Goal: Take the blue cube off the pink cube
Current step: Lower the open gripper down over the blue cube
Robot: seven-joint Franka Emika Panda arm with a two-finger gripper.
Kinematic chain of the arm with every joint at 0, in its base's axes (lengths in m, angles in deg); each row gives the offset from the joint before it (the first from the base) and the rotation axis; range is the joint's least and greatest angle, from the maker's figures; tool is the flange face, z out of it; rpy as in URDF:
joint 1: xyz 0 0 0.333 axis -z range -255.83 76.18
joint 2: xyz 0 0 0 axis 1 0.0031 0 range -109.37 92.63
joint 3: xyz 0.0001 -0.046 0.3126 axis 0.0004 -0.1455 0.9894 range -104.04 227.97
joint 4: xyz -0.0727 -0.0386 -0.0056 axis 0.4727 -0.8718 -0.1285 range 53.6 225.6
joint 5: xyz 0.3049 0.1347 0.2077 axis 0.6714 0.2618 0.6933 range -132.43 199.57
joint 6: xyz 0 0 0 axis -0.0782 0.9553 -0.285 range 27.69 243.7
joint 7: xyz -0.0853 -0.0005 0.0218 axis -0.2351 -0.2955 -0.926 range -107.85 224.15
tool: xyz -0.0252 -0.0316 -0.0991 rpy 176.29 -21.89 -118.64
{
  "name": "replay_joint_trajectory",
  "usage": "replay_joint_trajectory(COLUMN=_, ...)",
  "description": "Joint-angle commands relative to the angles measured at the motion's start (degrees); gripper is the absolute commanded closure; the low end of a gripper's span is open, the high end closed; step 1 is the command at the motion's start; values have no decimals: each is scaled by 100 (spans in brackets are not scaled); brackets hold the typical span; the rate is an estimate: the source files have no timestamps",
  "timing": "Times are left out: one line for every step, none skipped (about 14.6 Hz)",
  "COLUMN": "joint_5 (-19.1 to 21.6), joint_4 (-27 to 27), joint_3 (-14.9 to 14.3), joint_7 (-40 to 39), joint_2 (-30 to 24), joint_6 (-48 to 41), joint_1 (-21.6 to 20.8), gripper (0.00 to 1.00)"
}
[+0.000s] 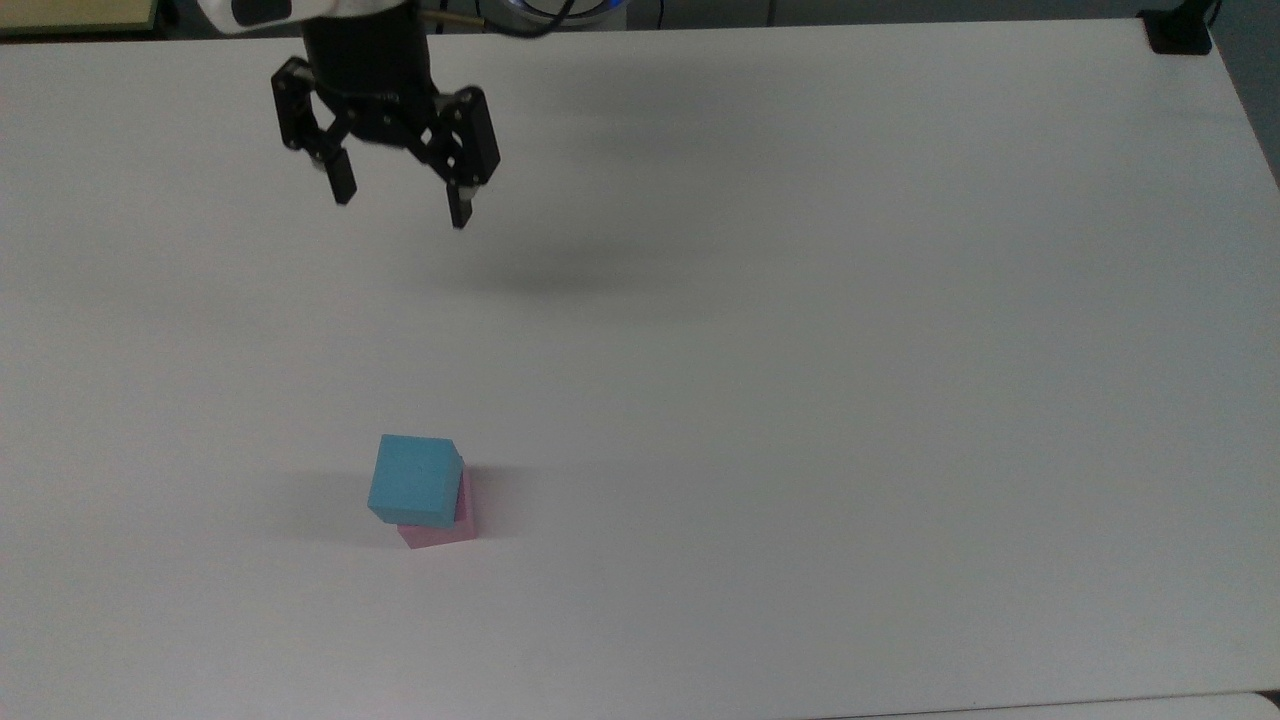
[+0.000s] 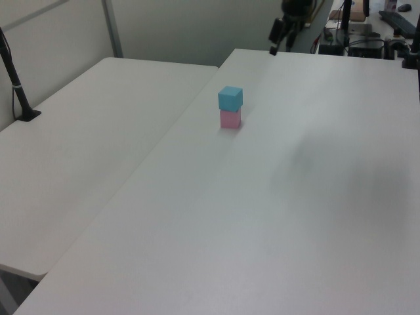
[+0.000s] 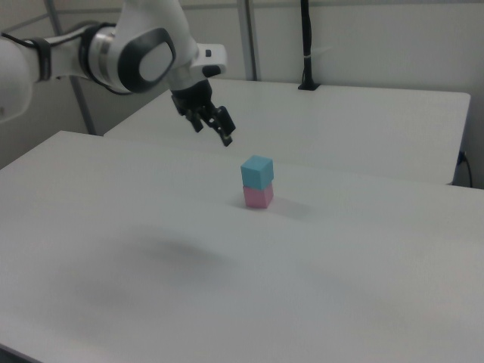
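A light blue cube (image 1: 415, 480) sits on top of a pale pink cube (image 1: 442, 536), turned slightly so the pink one peeks out below and to the top view's right. The stack stands on the white table (image 1: 800, 300); the blue cube (image 2: 230, 98) and pink cube (image 2: 230, 119) also show in the left view, and blue (image 3: 257, 172) over pink (image 3: 258, 197) in the right view. My gripper (image 1: 400, 208) hangs open in the air, well apart from the stack, with nothing between its black fingers. It appears up and to the right view's left of the stack, gripper (image 3: 214, 130).
A second white table (image 2: 79, 144) adjoins on the left view's left, with a black post (image 2: 16, 85) clamped at its edge. A black clamp (image 1: 1180, 35) sits at the table's far right corner in the top view. Desk clutter (image 2: 367, 39) lies beyond the far edge.
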Motion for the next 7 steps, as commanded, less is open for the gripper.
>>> replay_joint_trajectory(joint_5=36, joint_4=-489, joint_3=-73, joint_7=345, joint_2=1064, joint_6=1330, joint_1=-173, gripper=0)
replay_joint_trajectory(joint_5=18, joint_4=-568, joint_3=-73, joint_7=311, joint_2=1277, joint_6=1587, joint_1=-164, gripper=0)
replay_joint_trajectory(joint_5=9, joint_4=-682, joint_3=-73, joint_7=311, joint_2=1627, joint_6=1928, joint_1=-164, gripper=0)
replay_joint_trajectory(joint_5=-8, joint_4=-778, joint_3=-73, joint_7=302, joint_2=1813, joint_6=2158, joint_1=-164, gripper=0)
replay_joint_trajectory(joint_5=-78, joint_4=-797, joint_3=-82, joint_7=294, joint_2=1946, joint_6=2326, joint_1=-164, gripper=0)
replay_joint_trajectory(joint_5=-279, joint_4=-797, joint_3=-73, joint_7=276, joint_2=2077, joint_6=2501, joint_1=-164, gripper=0)
replay_joint_trajectory(joint_5=-377, joint_4=-797, joint_3=-73, joint_7=276, joint_2=2157, joint_6=2581, joint_1=-164, gripper=0)
